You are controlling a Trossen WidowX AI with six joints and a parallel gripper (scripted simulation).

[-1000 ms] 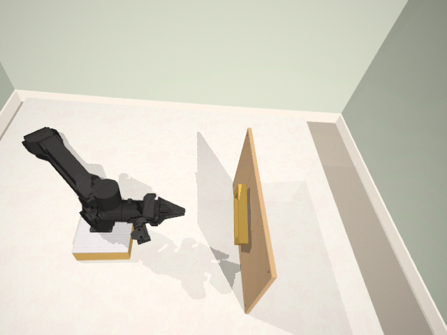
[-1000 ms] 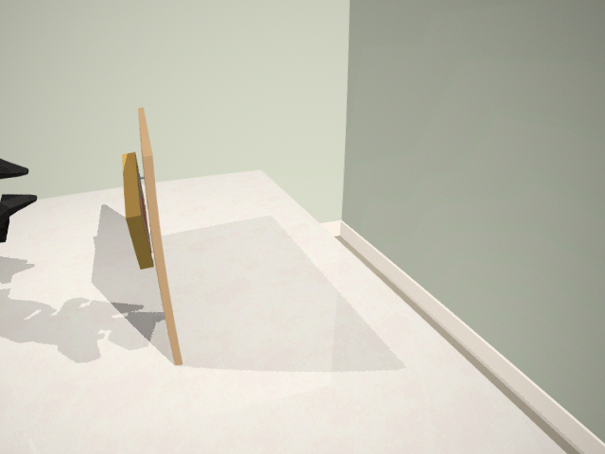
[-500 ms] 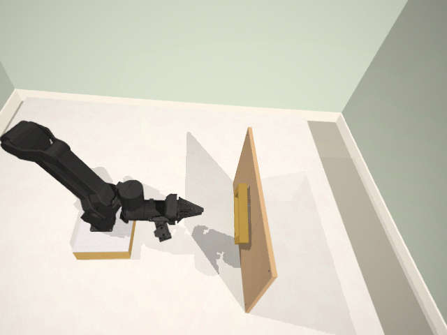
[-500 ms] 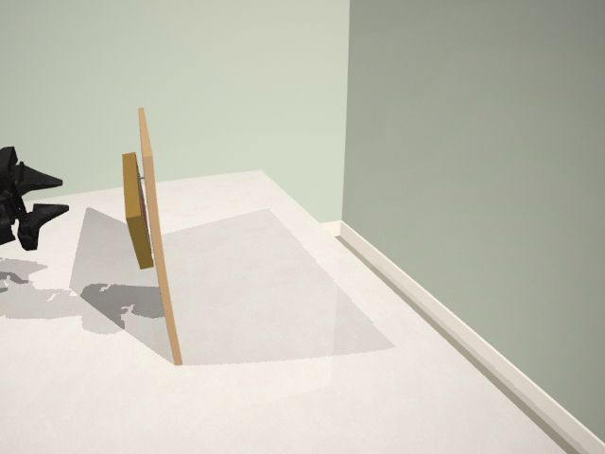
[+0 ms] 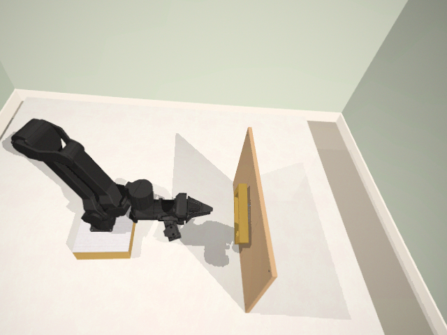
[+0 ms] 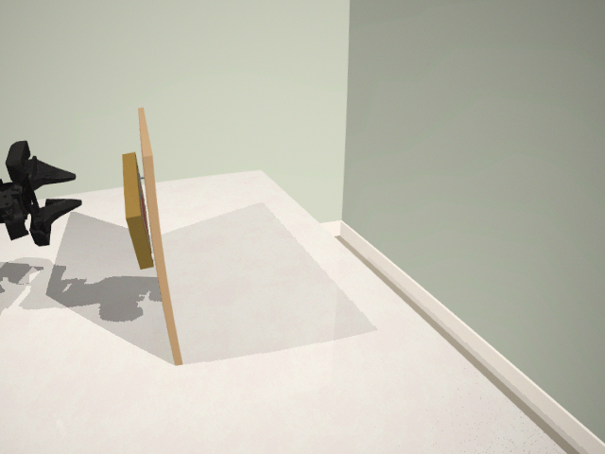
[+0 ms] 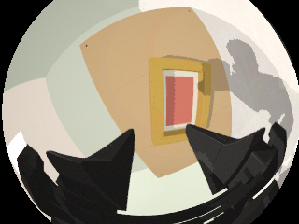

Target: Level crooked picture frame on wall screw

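The yellow picture frame (image 5: pixel 241 212) (image 6: pixel 135 210) (image 7: pixel 156 106) with a red picture (image 7: pixel 179 100) hangs on the upright wooden wall board (image 5: pixel 258 259) (image 6: pixel 164 293) (image 7: pixel 119 88). A grey screw (image 6: pixel 141 178) shows between the frame's top and the board. How far the frame tilts is hard to judge from these views. My gripper (image 5: pixel 211 208) (image 6: pixel 77 187) (image 7: pixel 161 131) is open and empty. It points at the frame from a short distance in front of it, with a clear gap between the fingertips and the frame.
The arm stands on a low white-topped wooden block (image 5: pixel 104 248) on the pale floor. Green room walls with a white skirting (image 5: pixel 378 202) (image 6: pixel 440 312) lie behind the board. The board's shadow falls across the floor.
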